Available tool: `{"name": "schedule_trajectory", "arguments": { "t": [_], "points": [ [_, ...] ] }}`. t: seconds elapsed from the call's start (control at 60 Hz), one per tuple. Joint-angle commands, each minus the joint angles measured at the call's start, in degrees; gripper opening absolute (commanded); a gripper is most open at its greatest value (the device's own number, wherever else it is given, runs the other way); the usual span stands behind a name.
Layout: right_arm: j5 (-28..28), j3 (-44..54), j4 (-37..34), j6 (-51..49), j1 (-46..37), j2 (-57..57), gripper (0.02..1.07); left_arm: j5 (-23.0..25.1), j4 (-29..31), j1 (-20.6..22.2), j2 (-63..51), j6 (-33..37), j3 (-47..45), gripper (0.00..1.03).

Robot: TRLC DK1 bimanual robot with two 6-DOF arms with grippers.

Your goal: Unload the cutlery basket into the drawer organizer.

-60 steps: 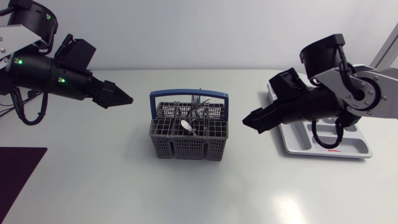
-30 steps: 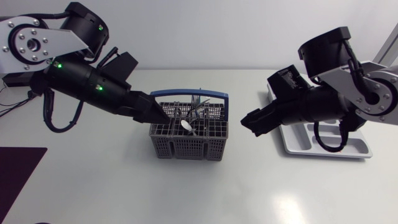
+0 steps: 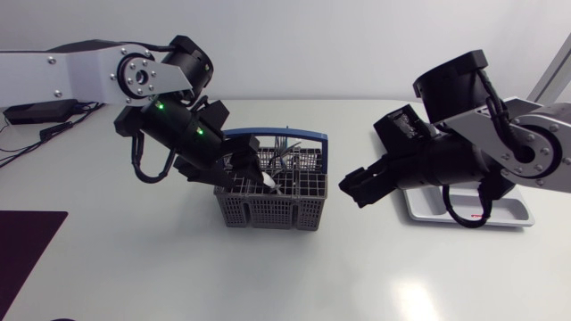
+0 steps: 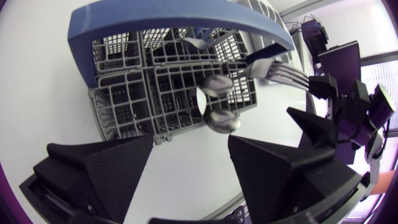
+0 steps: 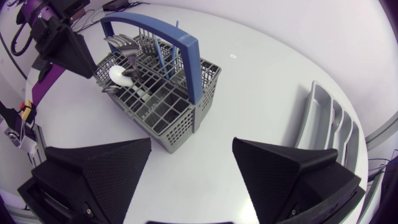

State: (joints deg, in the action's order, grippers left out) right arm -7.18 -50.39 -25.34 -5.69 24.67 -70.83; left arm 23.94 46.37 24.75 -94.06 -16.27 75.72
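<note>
The grey cutlery basket (image 3: 268, 198) with a blue handle (image 3: 272, 135) stands mid-table, holding spoons (image 4: 217, 106) and forks (image 4: 280, 70). My left gripper (image 3: 244, 169) hovers open over the basket's left side; in the left wrist view the spoons lie just ahead of its spread fingers (image 4: 106, 168). My right gripper (image 3: 351, 187) hangs open to the right of the basket, apart from it, with nothing between its fingers (image 5: 292, 168). The white drawer organizer (image 3: 504, 212) lies at the right, partly hidden under my right arm; its compartments (image 5: 329, 124) look empty where they show.
A dark purple mat (image 3: 27, 245) lies at the table's front left edge. Bare white table spreads in front of the basket and between it and the organizer.
My left arm has swung in from the far left until its gripper is over the basket. My right gripper has shifted only a little, at about the same height.
</note>
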Motion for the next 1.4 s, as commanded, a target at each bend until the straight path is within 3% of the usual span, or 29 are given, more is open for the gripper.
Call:
{"name": "schedule_trajectory", "arguments": {
  "t": [0.0, 0.117, 0.3, 0.417, 0.45, 1.133, 1.383],
  "points": [
    [0.50, 2.14, 0.21, 1.39, 0.38, -0.63, 0.96, 1.02, -2.78, -0.41, -1.30, -4.38, 1.18, 0.75],
    [0.32, 3.02, 0.82, 1.30, 0.21, -0.63, 0.96, 2.77, -6.29, -0.41, -2.79, -6.67, 0.65, 0.60],
    [-0.20, 3.46, 0.91, 0.95, -0.94, -0.54, 0.96, 3.39, -7.79, 0.30, -5.17, -8.34, 1.01, 0.54],
    [-0.73, 3.90, 0.91, 0.68, -1.46, -0.36, 0.96, 3.48, -9.28, 0.30, -5.87, -9.48, 0.92, 0.32],
    [-0.73, 4.07, 0.91, 0.60, -1.46, -0.36, 0.96, 3.57, -9.46, 0.38, -6.05, -9.57, 1.01, 0.31],
    [-1.35, 5.83, 2.14, 0.24, -1.99, -0.45, 0.96, 4.80, -13.67, 0.91, -6.31, -11.59, 0.13, 0.10],
    [-1.43, 6.18, 2.32, 0.07, -1.90, -0.54, 0.96, 5.32, -14.11, 1.44, -3.59, -11.68, -0.14, 0.09]
  ]
}}
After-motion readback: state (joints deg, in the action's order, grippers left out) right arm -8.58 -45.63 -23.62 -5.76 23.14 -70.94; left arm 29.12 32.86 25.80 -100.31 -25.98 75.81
